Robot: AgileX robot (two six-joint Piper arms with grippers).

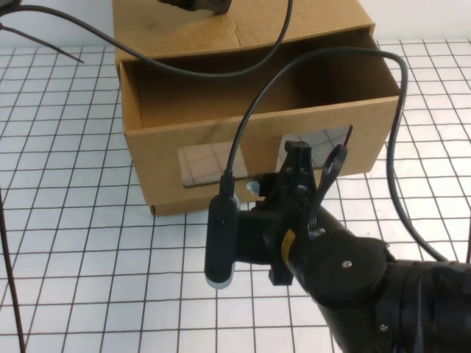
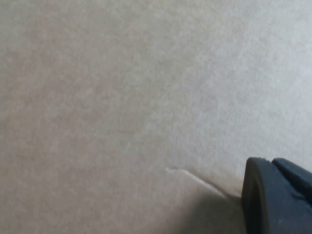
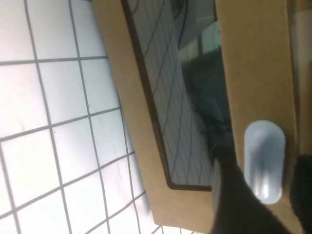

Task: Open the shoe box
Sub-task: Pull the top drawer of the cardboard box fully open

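- White tabletop (image 1: 73, 257) ruled with a dark grid fills the scene, seen from above on the robot's side.
- Right gripper (image 1: 287, 165) sits low in front of the shoe box (image 1: 243, 33), pointing at its near face. Its fingers are spread apart and hold nothing. One pale oval handle sits on the cardboard.
- That near face belongs to a drawer (image 1: 221, 140), slid partway out of the box's outer sleeve toward the robot, so its brown inner walls show.
- Two clear windows are cut in the drawer front. The left window (image 1: 210, 165) is fully in view. The right window (image 1: 324, 143) is partly hidden behind the gripper, which stands at the cardboard strip between them.
- A black wrist camera (image 1: 221, 239) hangs beside the right arm, with a black cable (image 1: 246, 125) looping up across the box.
- Left gripper (image 1: 195, 6) rests on the sleeve's top at the far edge, mostly cut off; open or closed cannot be told.
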